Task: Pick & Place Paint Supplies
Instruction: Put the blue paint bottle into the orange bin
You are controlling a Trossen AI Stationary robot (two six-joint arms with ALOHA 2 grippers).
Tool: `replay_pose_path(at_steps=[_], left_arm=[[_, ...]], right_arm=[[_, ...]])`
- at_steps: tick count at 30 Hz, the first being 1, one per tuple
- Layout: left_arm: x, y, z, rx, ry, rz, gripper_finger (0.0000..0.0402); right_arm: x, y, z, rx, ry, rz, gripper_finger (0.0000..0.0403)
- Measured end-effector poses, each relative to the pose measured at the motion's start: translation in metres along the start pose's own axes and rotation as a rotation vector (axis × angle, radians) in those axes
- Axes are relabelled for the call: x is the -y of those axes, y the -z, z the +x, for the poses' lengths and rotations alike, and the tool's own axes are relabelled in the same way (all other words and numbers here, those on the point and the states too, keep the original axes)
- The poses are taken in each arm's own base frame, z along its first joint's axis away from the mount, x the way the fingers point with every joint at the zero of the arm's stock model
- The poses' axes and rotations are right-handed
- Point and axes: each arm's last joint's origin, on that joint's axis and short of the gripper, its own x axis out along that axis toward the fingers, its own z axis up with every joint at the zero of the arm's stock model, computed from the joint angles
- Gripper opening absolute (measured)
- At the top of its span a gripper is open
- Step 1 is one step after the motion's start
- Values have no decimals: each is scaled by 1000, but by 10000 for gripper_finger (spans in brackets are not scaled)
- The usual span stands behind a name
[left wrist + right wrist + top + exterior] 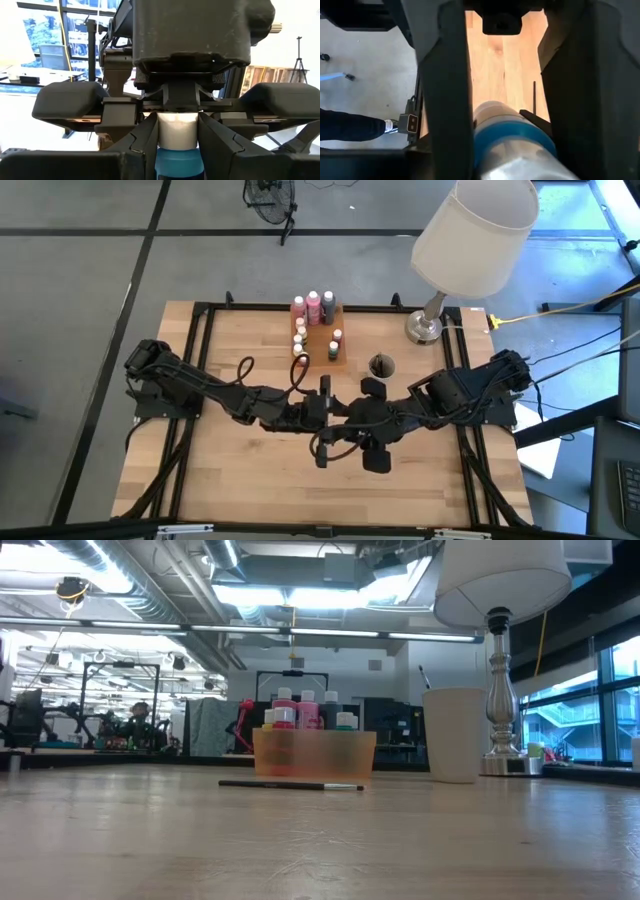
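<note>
Item: blue paint bottle (178, 160), white-capped; held aloft over mid-table between both arms; left gripper (178, 142) was clamped on its cap end; right gripper (507, 145) was set around its body, whether gripping could not be told. Step judged: handover. Next required: one clean release, then carriage to the orange tray (322, 338) of bottles; paintbrush (290, 784) left lying on table.
</note>
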Motion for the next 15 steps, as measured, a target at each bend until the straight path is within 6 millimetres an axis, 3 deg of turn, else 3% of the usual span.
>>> replay_pose_path(at_steps=[15], left_arm=[[0,-1,0,4,-9,7,110]], right_arm=[[0,0,0,7,5,19,169]])
